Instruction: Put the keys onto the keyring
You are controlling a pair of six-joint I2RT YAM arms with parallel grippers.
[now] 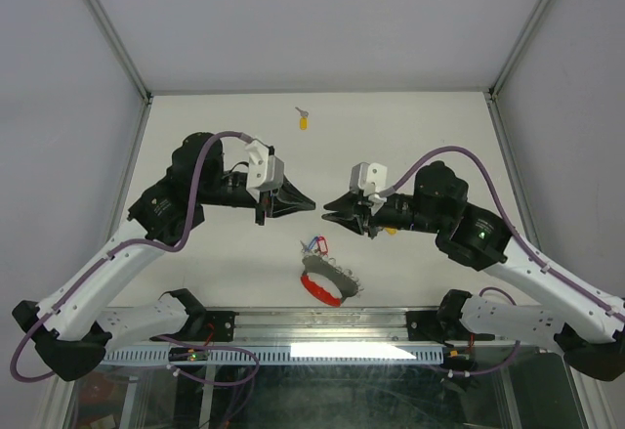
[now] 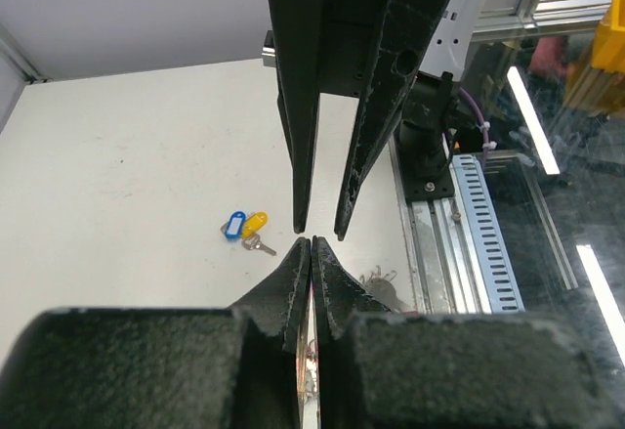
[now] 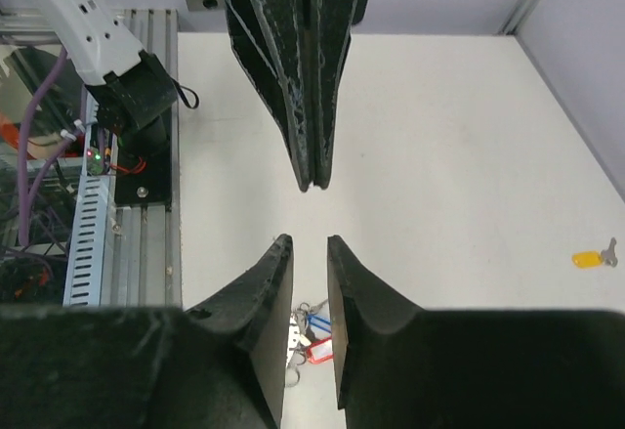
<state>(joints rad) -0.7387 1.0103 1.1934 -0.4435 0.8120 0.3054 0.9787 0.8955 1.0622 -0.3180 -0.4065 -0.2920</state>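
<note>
The keyring [image 1: 320,288], a curved red strip with silver wire rings, lies on the table near the front edge. Its rings also show in the left wrist view [image 2: 377,290]. A small cluster with blue and red tags [image 1: 312,245] lies just behind it and shows between my right fingers [image 3: 314,336]. A yellow-headed key [image 1: 304,122] lies far back, also in the right wrist view [image 3: 591,258]. A key with blue and yellow tags [image 2: 244,226] lies under my right arm. My left gripper [image 1: 311,205] is shut and empty. My right gripper [image 1: 330,210] is slightly open and empty. Their tips face each other above the table.
An aluminium rail [image 1: 322,323] with cable duct runs along the table's near edge, close in front of the keyring. Frame posts [image 1: 115,43] and grey walls bound the table at the left, right and back.
</note>
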